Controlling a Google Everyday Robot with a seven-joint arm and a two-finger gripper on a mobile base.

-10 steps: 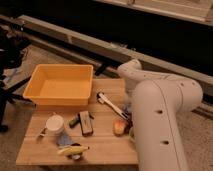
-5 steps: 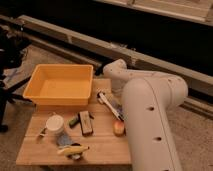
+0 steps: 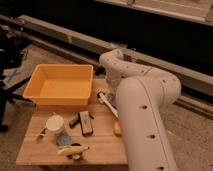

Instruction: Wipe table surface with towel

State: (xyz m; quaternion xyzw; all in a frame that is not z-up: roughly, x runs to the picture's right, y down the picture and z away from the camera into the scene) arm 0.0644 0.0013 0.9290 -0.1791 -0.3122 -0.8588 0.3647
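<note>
Looming nearest the camera, the white arm [image 3: 145, 120] is filling the right of the view and curling down over the table [image 3: 35, 152]. Its end is hanging low over the back right of the boards, so the jaws are sitting there, mostly hidden behind the wrist. They are closed, but I cannot tell whether they are holding anything.

Nearer than the jaws and to their left, a banana [image 3: 72, 149], a white cup [image 3: 55, 123] and a dark block [image 3: 86, 122] are lying apart. A pale bluish scrap [image 3: 64, 139] between cup and banana may be the towel, though I am not making it out for certain. An orange thing [image 3: 117, 128] is lying nearer and just to their right, and a white long-handled utensil [image 3: 108, 104] is resting just beside them. Beyond and left of them, the yellow bin [image 3: 60, 100] is standing.

Judging by this, the hand is moving back and left and wiping is not yet starting. The next move is calling for a firm hold on cloth, then flat sweeps between the clutter.
</note>
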